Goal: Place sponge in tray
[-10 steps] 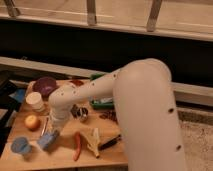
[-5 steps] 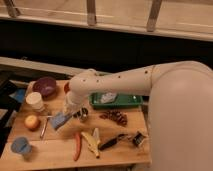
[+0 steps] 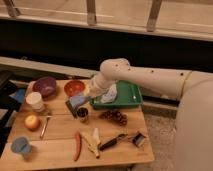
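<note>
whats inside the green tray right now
A white cloth lies in the tray; the arm covers its left end. The sponge, in the shut gripper, hangs left of it.

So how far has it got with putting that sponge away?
Done: the sponge is off the table, lifted in the shut gripper. In hand: it hangs just left of the green tray, beside the orange bowl. Left: carry it over the tray wall and let go.

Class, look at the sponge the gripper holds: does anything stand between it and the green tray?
Nothing visible does. The gripper, shut on the sponge, sits just left of the tray. A white cloth lies inside the tray, on its left part.
</note>
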`<state>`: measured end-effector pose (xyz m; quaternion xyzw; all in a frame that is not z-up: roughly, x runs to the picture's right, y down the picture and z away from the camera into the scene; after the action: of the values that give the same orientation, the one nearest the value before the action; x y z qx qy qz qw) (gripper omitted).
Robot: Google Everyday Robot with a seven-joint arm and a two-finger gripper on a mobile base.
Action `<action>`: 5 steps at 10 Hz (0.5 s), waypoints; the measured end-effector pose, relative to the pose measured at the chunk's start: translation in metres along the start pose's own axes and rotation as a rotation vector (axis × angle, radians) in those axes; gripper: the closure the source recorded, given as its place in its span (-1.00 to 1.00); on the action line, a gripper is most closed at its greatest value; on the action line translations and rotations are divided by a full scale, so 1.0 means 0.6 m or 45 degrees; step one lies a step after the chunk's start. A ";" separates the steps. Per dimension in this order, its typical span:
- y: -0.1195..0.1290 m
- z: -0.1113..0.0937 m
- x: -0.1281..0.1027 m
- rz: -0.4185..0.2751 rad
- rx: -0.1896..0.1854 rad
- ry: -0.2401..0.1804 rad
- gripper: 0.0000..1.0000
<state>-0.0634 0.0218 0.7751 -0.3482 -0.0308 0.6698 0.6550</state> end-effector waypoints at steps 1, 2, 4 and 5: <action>0.002 0.002 0.001 -0.002 -0.001 0.003 1.00; 0.005 0.003 0.001 -0.005 -0.003 0.004 1.00; 0.000 0.001 0.001 0.000 -0.001 0.002 1.00; 0.001 0.006 0.003 0.002 -0.002 0.009 1.00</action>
<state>-0.0654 0.0248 0.7768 -0.3510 -0.0288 0.6692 0.6543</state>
